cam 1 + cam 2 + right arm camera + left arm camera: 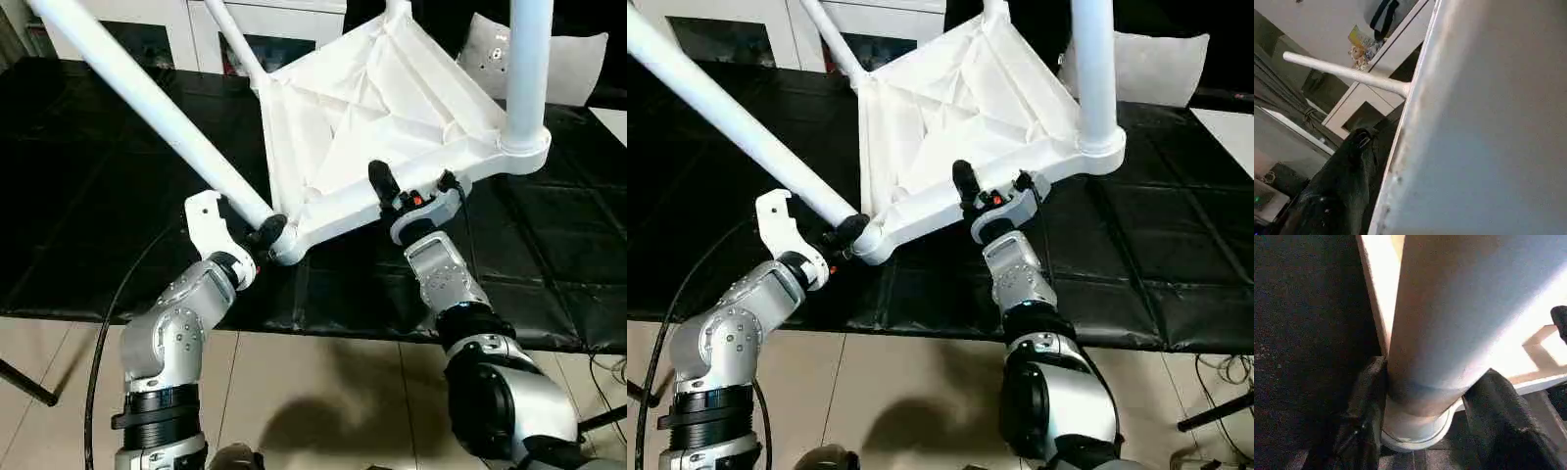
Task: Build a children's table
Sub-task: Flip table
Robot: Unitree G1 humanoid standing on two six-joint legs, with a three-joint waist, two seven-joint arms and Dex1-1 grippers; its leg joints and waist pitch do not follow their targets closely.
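The bench (88,196) is wide and covered in a creased, glossy black sheet, running out beyond both tools and ending in a front edge just above the robot's silver forearms. Behind it stand white cabinets (186,34) with dark panels, and below the front edge is a pale tiled floor (323,392) with a black cable trailing past the left arm.

The white tabletop (377,127) lies upside down and tilted on the bench, ribbed underside up, between and just beyond the two tools. One leg (147,98) slants up and away from the corner socket beside the left tool; another leg (527,69) stands upright in the socket just past the right tool.

The left tool (263,233) is closed on the slanted leg where it meets its socket, a black finger (1364,416) on each side of the tube. The right tool (411,196) clamps the tabletop's near rim, one finger (380,181) over the edge.
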